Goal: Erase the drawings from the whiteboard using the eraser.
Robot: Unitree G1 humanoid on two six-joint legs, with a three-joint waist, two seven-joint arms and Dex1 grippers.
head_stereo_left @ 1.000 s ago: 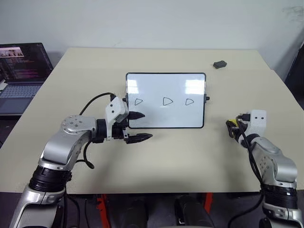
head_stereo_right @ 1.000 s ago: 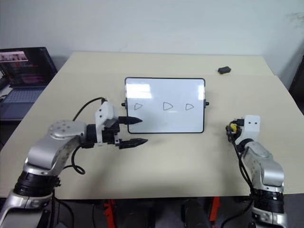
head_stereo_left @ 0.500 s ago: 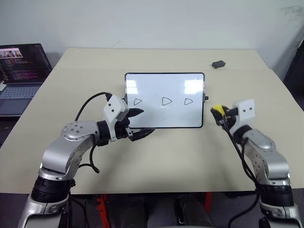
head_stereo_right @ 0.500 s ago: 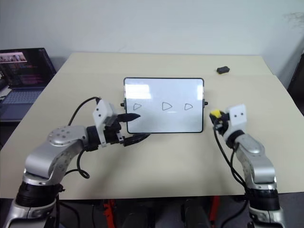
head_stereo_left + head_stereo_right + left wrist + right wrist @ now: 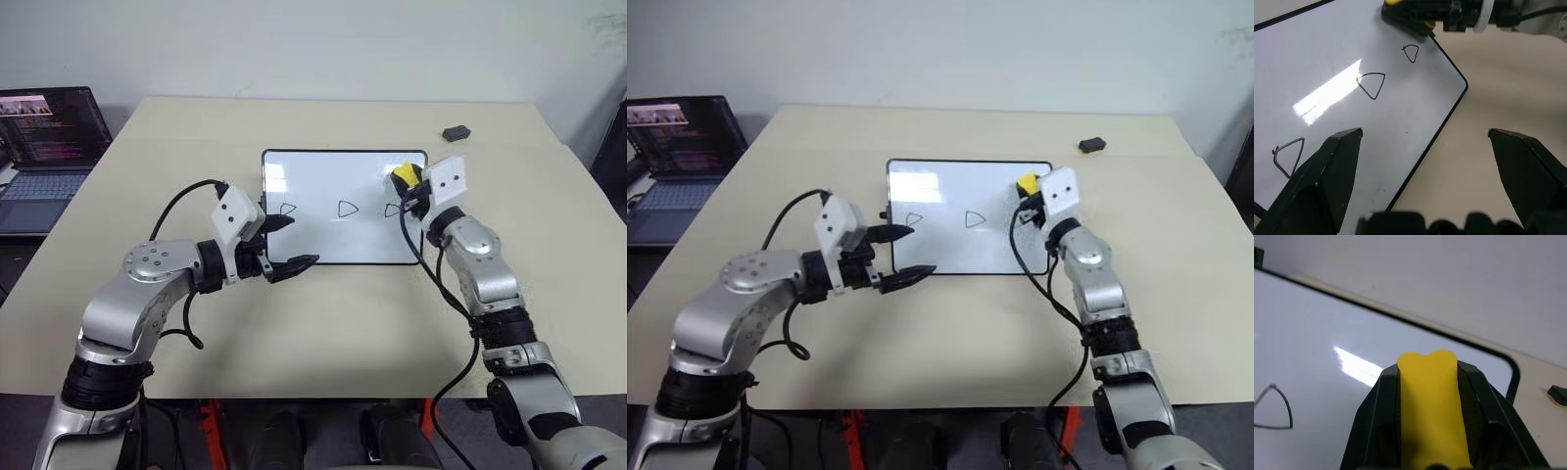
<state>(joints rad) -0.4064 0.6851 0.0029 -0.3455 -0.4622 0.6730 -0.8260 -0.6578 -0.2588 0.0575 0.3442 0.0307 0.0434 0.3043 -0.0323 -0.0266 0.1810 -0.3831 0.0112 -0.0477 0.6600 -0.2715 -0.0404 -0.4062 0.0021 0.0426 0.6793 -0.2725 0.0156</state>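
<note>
The whiteboard (image 5: pixel 333 240) lies flat in the middle of the table. The drawings are three small outlined triangles in a row (image 5: pixel 288 210), (image 5: pixel 347 209), (image 5: pixel 392 211). My right gripper (image 5: pixel 405 186) is shut on the yellow eraser (image 5: pixel 403 177) and hovers over the board's right part, just beyond the right-hand triangle. The right wrist view has the eraser (image 5: pixel 1432 406) squeezed between both black fingers, with one triangle (image 5: pixel 1276 406) beside it. I cannot tell whether the eraser touches the board. My left gripper (image 5: pixel 284 243) is open at the board's near left corner, holding nothing.
A small dark grey lump (image 5: pixel 453 131) lies on the table far right, beyond the board. An open laptop (image 5: pixel 44 147) sits off the table's left side. Bare beige tabletop (image 5: pixel 343 323) stretches in front of the board.
My right gripper has lifted the eraser from the table's right side and carried it left and forward to above the board's right part. The left gripper has stayed at the board's corner.
</note>
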